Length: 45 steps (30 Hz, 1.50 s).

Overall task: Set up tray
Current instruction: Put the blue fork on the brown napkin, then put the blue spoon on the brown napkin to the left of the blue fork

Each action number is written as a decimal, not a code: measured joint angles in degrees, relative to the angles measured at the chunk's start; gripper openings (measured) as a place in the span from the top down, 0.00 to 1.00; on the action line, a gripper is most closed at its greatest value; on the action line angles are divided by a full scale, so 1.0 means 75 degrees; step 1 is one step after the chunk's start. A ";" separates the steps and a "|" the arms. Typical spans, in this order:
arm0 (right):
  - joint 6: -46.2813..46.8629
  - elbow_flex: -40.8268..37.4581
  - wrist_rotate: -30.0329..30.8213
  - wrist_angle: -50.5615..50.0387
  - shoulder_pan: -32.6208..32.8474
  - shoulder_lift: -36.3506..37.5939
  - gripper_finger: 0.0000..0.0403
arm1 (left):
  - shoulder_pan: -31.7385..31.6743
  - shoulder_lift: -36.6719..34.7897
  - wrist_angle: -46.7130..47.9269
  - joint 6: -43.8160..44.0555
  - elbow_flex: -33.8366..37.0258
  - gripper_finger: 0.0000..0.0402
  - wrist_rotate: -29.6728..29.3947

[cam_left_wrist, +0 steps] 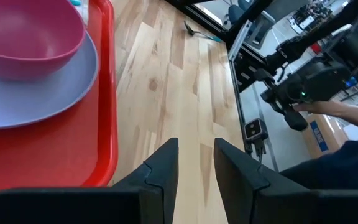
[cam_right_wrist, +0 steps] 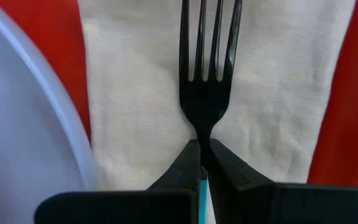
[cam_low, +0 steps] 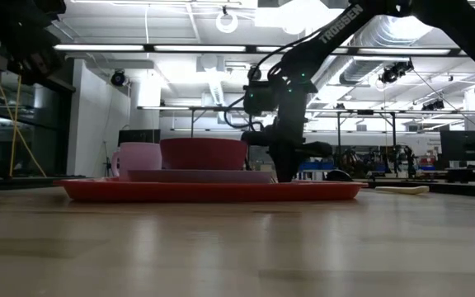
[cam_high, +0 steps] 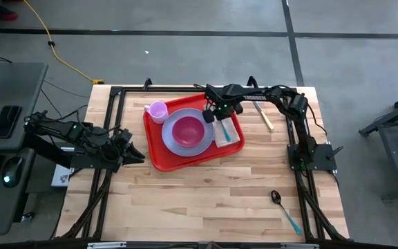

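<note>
The red tray [cam_high: 159,149] lay near the surface's far edge. The right gripper [cam_right_wrist: 202,163], jaws pinching a fork [cam_right_wrist: 207,68], held it over the napkin [cam_right_wrist: 135,93] for placement; the left gripper [cam_left_wrist: 196,163], jaws spread, waited near the left edge.

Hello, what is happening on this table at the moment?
A robot is setting up a red tray. A plate with a bowl and a cup are on the tray. The right claw is shut on a black fork, holding it over the napkin beside the plate. The left claw waits open at the tray's left edge. A spoon and a knife lie on the table.
</note>
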<state>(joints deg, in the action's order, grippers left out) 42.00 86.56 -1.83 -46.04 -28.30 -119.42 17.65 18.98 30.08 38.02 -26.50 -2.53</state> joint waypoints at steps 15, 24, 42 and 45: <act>0.0033 0.0000 -0.0029 -0.0196 -0.0081 0.0000 1.00 | 0.0000 0.0000 0.0014 -0.0032 0.0000 0.67 0.0062; 0.0066 0.0000 -0.0032 -0.0201 -0.0076 0.0000 0.97 | 0.0000 0.0000 0.0013 -0.0696 0.0000 0.67 -0.0041; -0.0003 0.0000 -0.0052 -0.0166 -0.0076 0.0003 0.80 | 0.0000 -0.0471 -0.0259 -0.2149 0.0000 0.67 -0.1539; -0.0003 0.0000 -0.0052 -0.0166 -0.0076 0.0003 0.81 | 0.0000 -0.0670 -0.0243 -0.2321 0.0009 0.67 -0.1548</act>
<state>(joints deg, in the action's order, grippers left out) 41.98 86.56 -2.22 -47.29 -28.86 -119.39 17.65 13.96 28.26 20.61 -26.43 -14.14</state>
